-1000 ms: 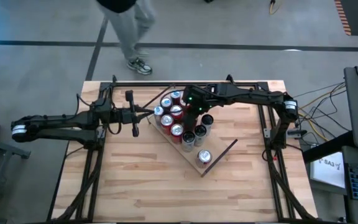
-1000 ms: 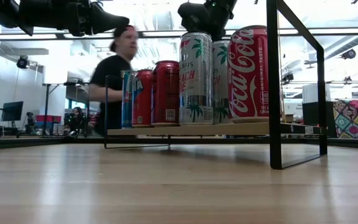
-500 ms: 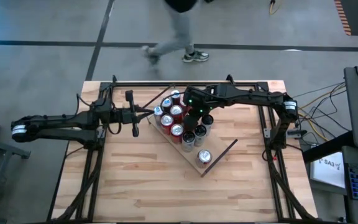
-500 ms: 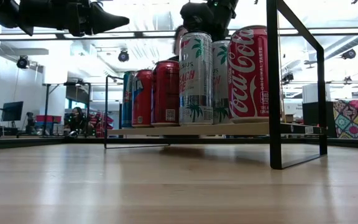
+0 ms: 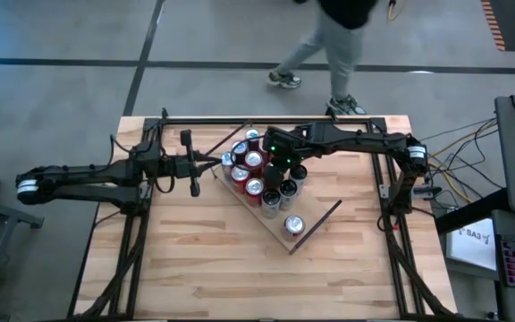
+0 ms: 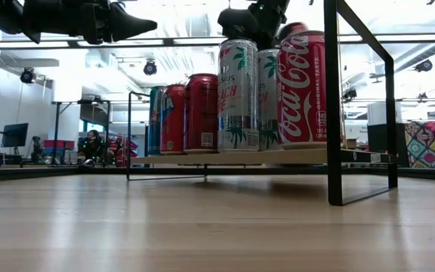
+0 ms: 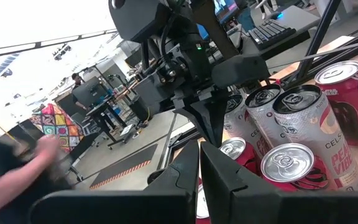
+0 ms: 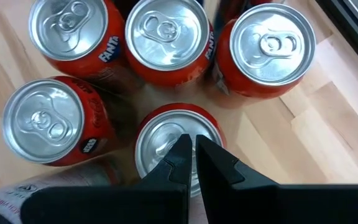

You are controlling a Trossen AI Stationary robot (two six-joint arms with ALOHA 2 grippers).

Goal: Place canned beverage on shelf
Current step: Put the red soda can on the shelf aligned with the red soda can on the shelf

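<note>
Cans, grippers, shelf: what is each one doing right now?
Cans: upright, tops sealed, bunched together on the shelf.
Lone can: upright, apart from the bunch, near the shelf's end.
Shelf: flat, raised on a dark frame above the table.
Right gripper: shut, empty, above a can top.
Left gripper: shut, empty, beside the shelf.

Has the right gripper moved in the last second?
Barely, if at all. In the high view the right gripper hangs over the same cans on the shelf as before; any shift is too slight to give a direction.
</note>
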